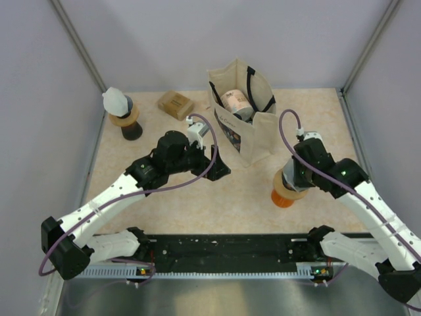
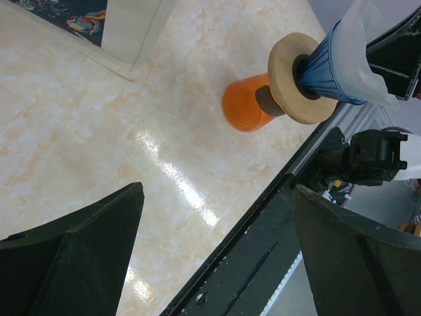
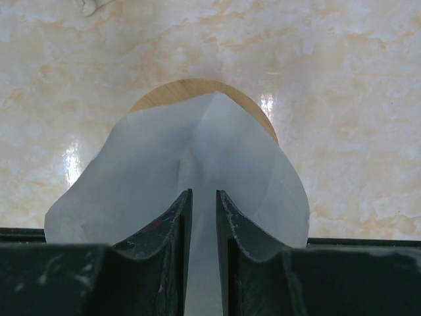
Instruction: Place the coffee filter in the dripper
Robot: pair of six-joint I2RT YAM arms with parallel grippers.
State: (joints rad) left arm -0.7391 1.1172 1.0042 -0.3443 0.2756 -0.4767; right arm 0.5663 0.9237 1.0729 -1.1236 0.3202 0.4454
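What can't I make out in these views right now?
- Dripper opening: right wrist view, coffee filter covers it; seating unclear.
- Dripper top, top view: right arm hides it.
- Right hand grip: fingers nearly closed, contact with paper unclear.
- Filter's upper edge: left wrist view, cut off by frame.

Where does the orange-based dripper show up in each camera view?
Top external: right of centre, the orange-based dripper under the right gripper.
Left wrist: upper right, seen side-on.
Right wrist: only its wooden collar, centre, behind the white coffee filter.
Shared landmark: that filter, in both wrist views; partly visible from above.
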